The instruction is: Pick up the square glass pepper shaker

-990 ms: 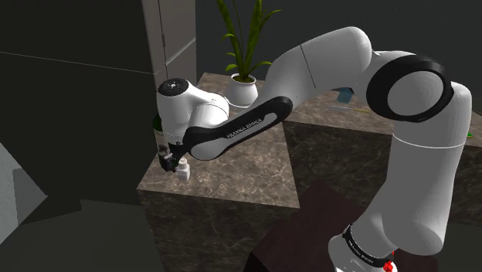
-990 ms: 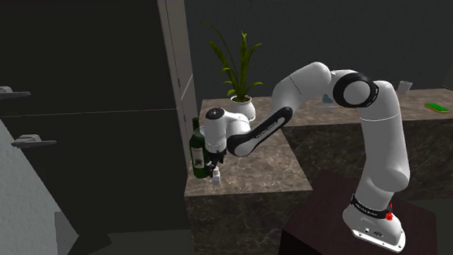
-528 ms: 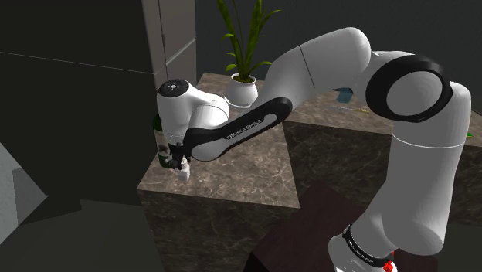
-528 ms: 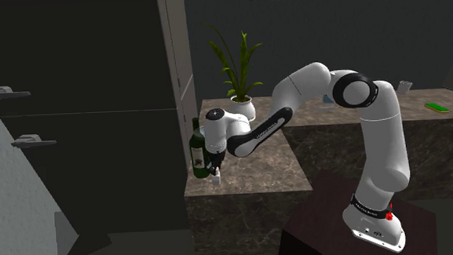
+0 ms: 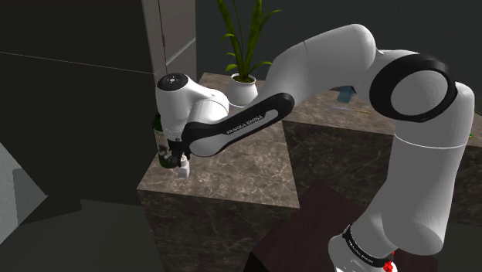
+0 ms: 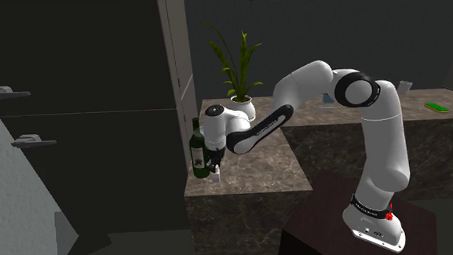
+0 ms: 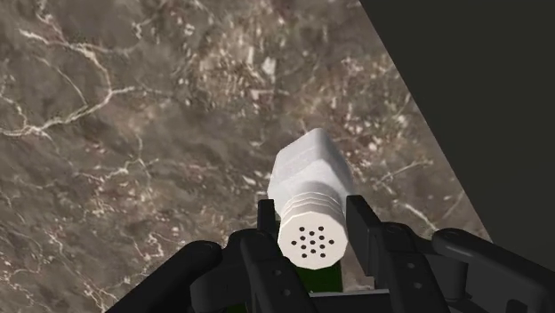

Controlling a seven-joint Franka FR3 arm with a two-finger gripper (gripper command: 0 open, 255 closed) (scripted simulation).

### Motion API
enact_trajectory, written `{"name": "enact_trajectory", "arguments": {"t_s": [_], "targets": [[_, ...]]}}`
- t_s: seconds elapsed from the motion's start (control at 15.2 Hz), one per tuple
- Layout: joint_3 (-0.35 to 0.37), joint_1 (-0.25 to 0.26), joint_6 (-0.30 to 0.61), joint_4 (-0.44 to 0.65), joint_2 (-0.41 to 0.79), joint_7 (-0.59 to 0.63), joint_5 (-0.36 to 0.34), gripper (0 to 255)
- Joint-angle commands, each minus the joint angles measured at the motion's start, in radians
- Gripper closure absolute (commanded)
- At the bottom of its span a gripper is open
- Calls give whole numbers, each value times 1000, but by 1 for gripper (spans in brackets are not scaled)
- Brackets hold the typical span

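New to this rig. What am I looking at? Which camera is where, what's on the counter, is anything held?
Simulator renders of one white Franka arm on a dark box stand. Shoulder view: from beside the stand, looking down. Second exterior view: from farther off, facing the counter. Wrist view: along the black gripper. On the brown marbled counter stand a green wine bottle and a potted plant. The gripper's fingers clasp a white pepper shaker near its perforated top; whether it is off the counter is unclear.
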Motion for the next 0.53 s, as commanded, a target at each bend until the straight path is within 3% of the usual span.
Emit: {"name": "enact_trajectory", "arguments": {"t_s": [0.0, 0.46], "targets": [[5, -3, -19, 6, -15, -10, 12, 255], [20, -11, -91, 43, -57, -45, 48, 255]]}}
